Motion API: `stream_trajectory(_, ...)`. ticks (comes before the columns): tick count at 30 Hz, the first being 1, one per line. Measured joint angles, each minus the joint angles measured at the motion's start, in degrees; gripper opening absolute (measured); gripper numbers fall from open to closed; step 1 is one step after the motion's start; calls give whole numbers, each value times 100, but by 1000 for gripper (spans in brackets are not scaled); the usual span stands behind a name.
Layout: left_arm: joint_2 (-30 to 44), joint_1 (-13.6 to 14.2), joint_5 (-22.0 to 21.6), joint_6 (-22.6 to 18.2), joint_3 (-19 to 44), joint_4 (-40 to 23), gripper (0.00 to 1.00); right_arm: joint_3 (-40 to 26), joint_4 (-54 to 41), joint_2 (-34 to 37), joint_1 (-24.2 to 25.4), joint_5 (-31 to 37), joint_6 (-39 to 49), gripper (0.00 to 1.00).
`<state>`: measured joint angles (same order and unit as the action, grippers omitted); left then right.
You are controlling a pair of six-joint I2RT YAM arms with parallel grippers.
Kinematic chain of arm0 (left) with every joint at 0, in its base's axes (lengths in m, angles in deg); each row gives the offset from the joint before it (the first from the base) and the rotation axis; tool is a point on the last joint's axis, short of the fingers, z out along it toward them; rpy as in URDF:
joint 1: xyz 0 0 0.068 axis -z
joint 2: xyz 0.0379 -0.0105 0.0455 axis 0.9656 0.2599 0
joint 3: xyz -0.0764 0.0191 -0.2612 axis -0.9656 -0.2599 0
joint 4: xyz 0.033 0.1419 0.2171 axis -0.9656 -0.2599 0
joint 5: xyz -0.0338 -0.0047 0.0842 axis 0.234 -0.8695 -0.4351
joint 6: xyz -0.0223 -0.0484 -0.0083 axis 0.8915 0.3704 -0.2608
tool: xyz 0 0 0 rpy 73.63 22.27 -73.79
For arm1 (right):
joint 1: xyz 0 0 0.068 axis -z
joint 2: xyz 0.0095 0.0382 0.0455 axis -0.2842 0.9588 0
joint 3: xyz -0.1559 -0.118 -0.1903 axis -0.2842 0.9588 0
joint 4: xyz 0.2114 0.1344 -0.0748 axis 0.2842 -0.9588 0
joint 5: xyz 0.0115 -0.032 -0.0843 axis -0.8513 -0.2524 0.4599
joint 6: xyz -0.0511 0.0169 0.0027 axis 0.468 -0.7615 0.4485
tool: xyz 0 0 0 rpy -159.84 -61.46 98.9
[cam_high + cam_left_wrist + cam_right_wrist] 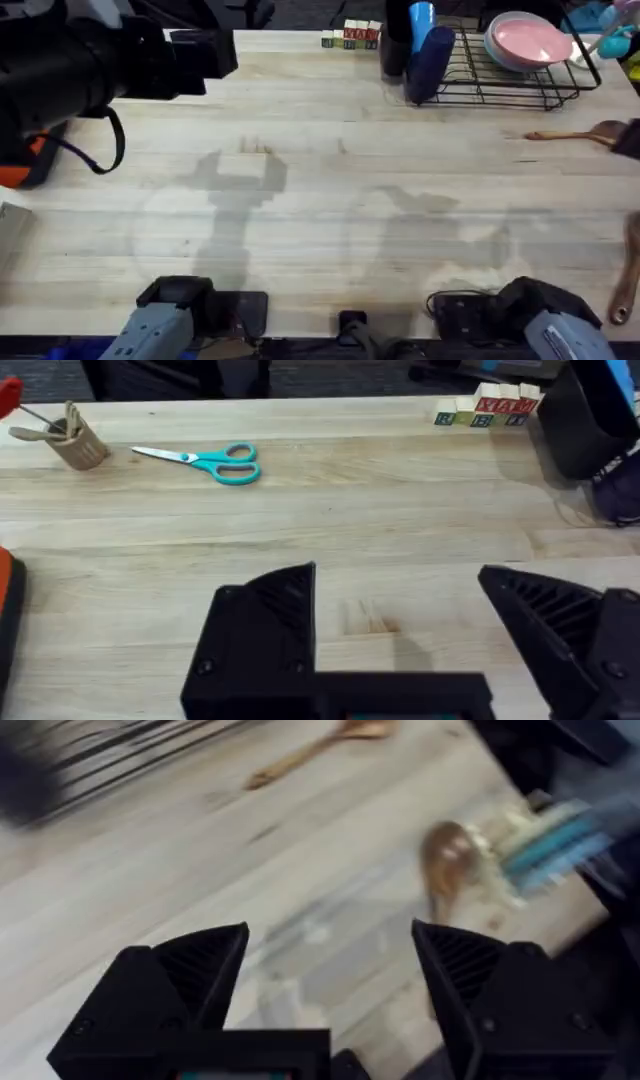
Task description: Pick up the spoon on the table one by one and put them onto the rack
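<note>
- Pale plank tabletop (330,200) lies mostly bare, with teal scissors (205,461) toward its far left.
- Black wire rack (500,85) holds a pink plate (527,42) at the far right.
- One spoon (580,134) lies just before the rack.
- Left hand (400,630) and right hand (330,970) both gape wide, holding nothing.

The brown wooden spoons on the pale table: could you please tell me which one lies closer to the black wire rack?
The brown wooden spoon lying crosswise just below the black wire rack; the other spoon lies farther off, at the table's right edge.
</note>
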<state>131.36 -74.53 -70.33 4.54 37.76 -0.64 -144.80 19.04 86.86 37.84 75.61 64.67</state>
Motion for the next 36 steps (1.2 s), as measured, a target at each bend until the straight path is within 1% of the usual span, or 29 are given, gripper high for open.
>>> stream_trajectory(3,0,0,2,0,0,0,993,0,0,0,660,170,-4,995)
stream_trajectory(6,2,0,2,0,0,0,993,0,8,0,1107,296,-20,996)
stream_trajectory(10,0,0,3,0,0,7,994,0,87,0,1197,421,-20,996)
stream_trajectory(16,0,0,4,0,0,22,994,-2,44,65,1275,785,-20,995)
stream_trajectory(23,2,0,20,0,0,22,993,-2,-48,175,1584,878,-44,996)
stream_trajectory(25,1,0,20,0,0,23,993,-2,-70,174,1716,893,-46,996)
stream_trajectory(26,1,0,20,0,0,22,994,-2,-70,175,1928,896,-61,996)
stream_trajectory(28,2,0,20,0,0,24,994,-2,-70,175,2095,898,-62,996)
stream_trajectory(29,2,0,21,0,0,24,993,-4,-72,187,2379,918,-63,996)
stream_trajectory(33,1,0,20,0,0,22,993,-4,-74,307,2720,937,-84,994)
stream_trajectory(36,1,0,21,0,0,22,993,-4,-74,418,2885,937,-109,995)
